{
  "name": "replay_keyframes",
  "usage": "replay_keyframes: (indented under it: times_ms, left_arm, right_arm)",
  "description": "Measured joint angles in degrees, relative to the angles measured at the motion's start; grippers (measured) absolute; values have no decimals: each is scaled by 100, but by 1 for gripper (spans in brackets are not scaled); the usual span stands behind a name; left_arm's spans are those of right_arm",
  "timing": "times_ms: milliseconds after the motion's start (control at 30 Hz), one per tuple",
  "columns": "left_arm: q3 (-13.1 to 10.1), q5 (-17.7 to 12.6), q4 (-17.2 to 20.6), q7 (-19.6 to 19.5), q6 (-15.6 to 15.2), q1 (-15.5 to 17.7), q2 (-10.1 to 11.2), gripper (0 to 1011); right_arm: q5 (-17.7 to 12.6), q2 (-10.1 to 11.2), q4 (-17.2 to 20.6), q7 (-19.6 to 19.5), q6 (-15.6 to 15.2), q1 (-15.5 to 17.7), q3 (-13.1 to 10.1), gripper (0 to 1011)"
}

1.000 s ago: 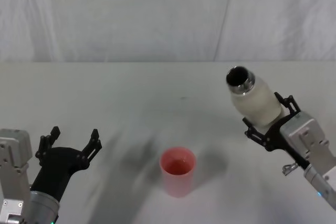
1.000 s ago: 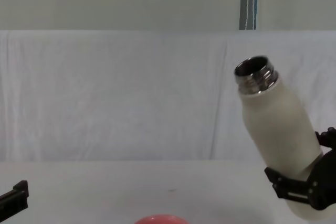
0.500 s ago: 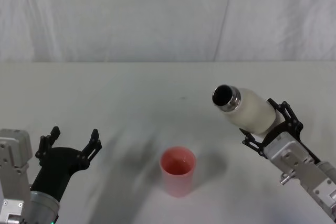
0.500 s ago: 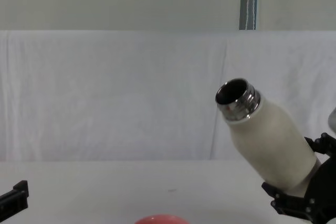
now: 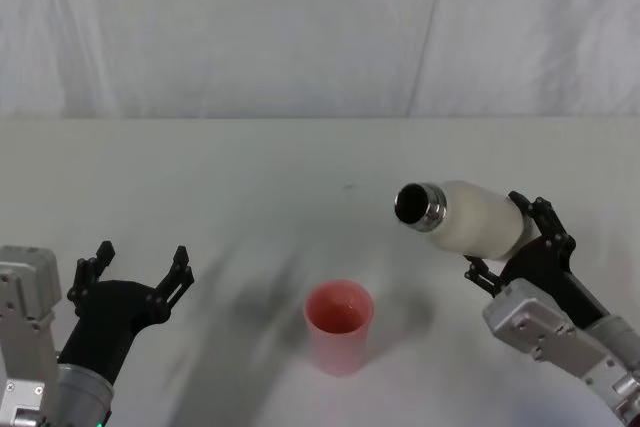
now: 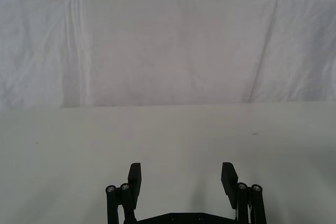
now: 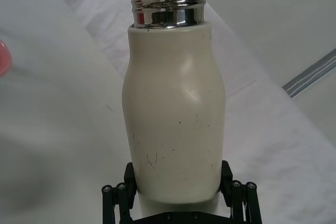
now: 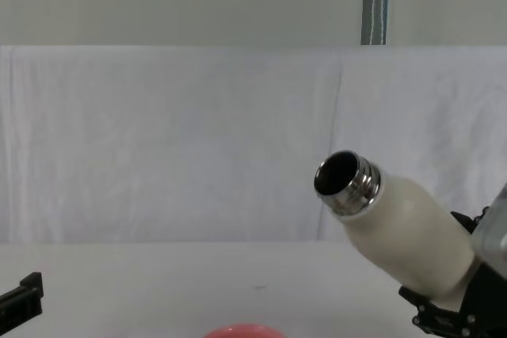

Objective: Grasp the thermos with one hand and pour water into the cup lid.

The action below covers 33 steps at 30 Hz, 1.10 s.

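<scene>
The right gripper (image 5: 510, 247) has the thermos (image 5: 470, 219) clamped around its lower body, fingers pressed to either side of the cream-white shell, and the bottle is up in the air over the right half of the white table (image 5: 250, 177). Look at the angle: its long axis runs about halfway between level and upright, base at the gripper on the right and the shiny steel neck (image 5: 418, 206) aimed left toward the middle of the table. From the chest view the thermos (image 8: 400, 231) slants up and to the left, its dark open mouth (image 8: 336, 174) the highest part (nothing visible leaving it). The right wrist view looks straight along the thermos (image 7: 173, 119) from base to neck, with the black fingers (image 7: 116, 198) hugging its bottom.

The cup lid stands upright on the table, lower and to the left of the mouth, well apart from it, pink-red rim open to the top.

The left gripper (image 5: 135, 272) sits low at the near left, fingers spread wide, holding nothing.
</scene>
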<state>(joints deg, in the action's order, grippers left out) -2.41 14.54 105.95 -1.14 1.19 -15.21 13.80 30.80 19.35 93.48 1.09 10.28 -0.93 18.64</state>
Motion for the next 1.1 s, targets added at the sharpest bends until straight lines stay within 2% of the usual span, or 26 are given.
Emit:
replay_keyframes:
  times_ms: [400,700,900,1100]
  left_arm:
    - [0,0,0,0,0,0,0,1001]
    - [0,0,0,0,0,0,0,1001]
    - [0,0,0,0,0,0,0,1001]
    - [0,0,0,0,0,0,0,1001]
  right_arm:
    - [674,88,-211,-427,143,-70,136,953]
    - [948,286,-239,-441,198,-155,274,953]
    - [1206,494,-193,-413,221,-234,416,953]
    - [1354,583,-177,-415,171,-301,503,953]
